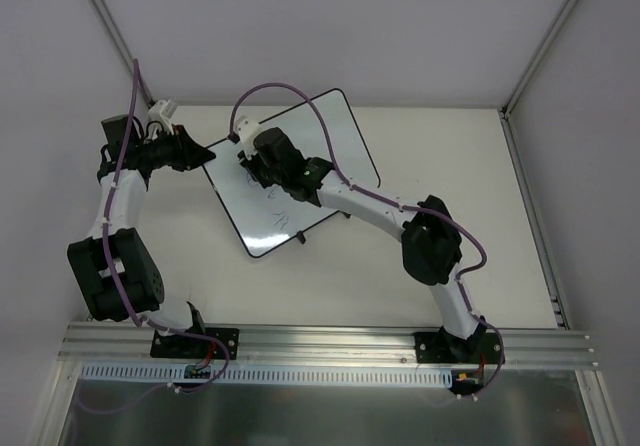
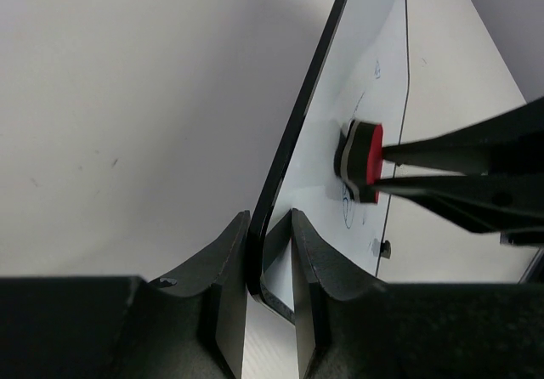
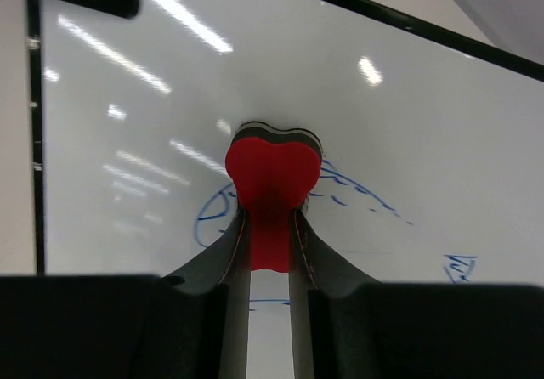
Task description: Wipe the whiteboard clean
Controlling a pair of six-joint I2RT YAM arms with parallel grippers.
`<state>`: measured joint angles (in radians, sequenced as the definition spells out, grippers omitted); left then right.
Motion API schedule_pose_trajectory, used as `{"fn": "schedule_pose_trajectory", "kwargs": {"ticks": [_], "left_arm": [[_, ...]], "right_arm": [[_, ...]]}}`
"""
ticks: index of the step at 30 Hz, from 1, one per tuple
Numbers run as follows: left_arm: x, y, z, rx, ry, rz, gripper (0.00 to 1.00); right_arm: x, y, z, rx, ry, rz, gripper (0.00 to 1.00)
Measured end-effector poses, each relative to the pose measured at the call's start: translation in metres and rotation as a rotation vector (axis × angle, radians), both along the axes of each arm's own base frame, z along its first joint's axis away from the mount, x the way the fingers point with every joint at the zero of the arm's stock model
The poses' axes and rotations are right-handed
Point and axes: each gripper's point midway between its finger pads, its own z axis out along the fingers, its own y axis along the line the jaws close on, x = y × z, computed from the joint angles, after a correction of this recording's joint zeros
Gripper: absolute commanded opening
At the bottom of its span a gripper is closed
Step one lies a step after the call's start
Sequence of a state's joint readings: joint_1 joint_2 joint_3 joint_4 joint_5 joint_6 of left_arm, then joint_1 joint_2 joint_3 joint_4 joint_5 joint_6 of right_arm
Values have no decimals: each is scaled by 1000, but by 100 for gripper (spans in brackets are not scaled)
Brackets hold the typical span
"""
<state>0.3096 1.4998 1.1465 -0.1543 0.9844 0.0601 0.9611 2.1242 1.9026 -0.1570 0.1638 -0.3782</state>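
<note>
The whiteboard (image 1: 262,228) lies slanted on the table, with blue scribbles (image 1: 275,201) near its middle. My left gripper (image 1: 207,156) is shut on the board's left corner; in the left wrist view its jaws (image 2: 270,226) pinch the thin black rim of the whiteboard (image 2: 374,48). My right gripper (image 1: 250,171) reaches over the board and is shut on a red eraser (image 3: 272,171), pressed against the whiteboard (image 3: 382,124). Blue scribbles (image 3: 208,222) show on both sides of the right gripper (image 3: 270,217). The eraser (image 2: 370,154) also appears in the left wrist view, held by the right fingers (image 2: 459,151).
Two small black clips (image 1: 300,238) sit on the board's near long edge, one of them showing as a clip (image 2: 385,247) in the left wrist view. White walls close in the table at the back and sides. An aluminium rail (image 1: 330,341) with both arm bases runs along the near edge.
</note>
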Motion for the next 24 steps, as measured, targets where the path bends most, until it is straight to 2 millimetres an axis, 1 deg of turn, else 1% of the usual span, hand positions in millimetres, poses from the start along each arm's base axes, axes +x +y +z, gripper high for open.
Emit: {"fn": "schedule_pose_trajectory", "kwargs": {"ticks": [3,5,8,12,15,16,19,21,24], "left_arm": [[-2,-1,-1,5,-3,0,0],[-3,0,-3,9,1,7,0],[-3,0,-5,15,0,14,0],[-4,1,-5,19,-2,18,0],[-5,1,-7,21,0,20,0],[-5,1,-8,20,3,21,0],[-7,0,-10,19,6,20,0],[-9,-1,-10,18,7,20,0],[-12,-4,-9,18,5,12,0]], "right_arm": [[-18,16,-4,12,18,40,0],[-25,21,-7,11,24,47,0],[-23,19,-7,9,20,23,0],[-7,7,-6,21,12,-62,0],[12,-15,-6,37,15,-147,0],[20,-27,-7,39,16,-183,0],[50,-72,-13,38,16,-307,0],[65,-101,-20,30,22,-380,0],[81,-139,-32,14,32,-473,0]]}}
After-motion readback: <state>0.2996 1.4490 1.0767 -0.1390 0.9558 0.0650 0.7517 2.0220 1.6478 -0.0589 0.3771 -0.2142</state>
